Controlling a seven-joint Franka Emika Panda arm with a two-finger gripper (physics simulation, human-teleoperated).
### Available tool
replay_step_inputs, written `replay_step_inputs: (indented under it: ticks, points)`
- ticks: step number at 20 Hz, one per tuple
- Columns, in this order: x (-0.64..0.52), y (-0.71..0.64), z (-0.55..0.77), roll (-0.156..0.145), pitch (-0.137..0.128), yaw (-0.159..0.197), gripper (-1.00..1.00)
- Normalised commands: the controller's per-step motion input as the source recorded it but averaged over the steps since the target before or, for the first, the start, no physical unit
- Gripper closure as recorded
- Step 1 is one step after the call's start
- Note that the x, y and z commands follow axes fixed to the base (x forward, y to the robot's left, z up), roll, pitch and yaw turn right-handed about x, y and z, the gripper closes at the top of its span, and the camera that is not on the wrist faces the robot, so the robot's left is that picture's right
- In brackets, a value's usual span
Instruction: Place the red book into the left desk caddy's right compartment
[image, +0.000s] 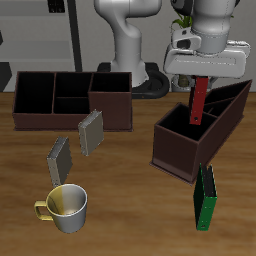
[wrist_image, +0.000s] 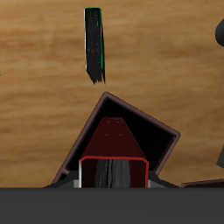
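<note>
My gripper (image: 203, 72) is shut on the red book (image: 199, 100) and holds it upright over the left desk caddy (image: 175, 158), the dark brown one turned diagonally. The book's lower end hangs at the mouth of the right compartment (image: 182, 126), the big square section at the caddy's end nearer the table's front edge. In the wrist view the red book (wrist_image: 112, 140) points down from the gripper (wrist_image: 112, 177) into the dark square compartment (wrist_image: 144, 133). I cannot tell whether the book touches the compartment floor.
A green book (image: 205, 197) stands in front of the caddy; it also shows in the wrist view (wrist_image: 94, 44). A second caddy (image: 70, 118) sits square-on farther back. Two grey books (image: 91, 131) (image: 60, 157) and a mug (image: 65, 207) stand near it.
</note>
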Motion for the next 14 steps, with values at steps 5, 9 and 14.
replay_step_inputs:
  ticks: [5, 9, 14]
  points:
    - [0.05, -0.01, -0.14, 0.000, 0.014, 0.001, 1.00]
    - [0.09, 0.00, -0.18, -0.003, 0.016, -0.013, 1.00]
    - [0.06, 0.02, -0.16, 0.006, 0.018, 0.004, 1.00]
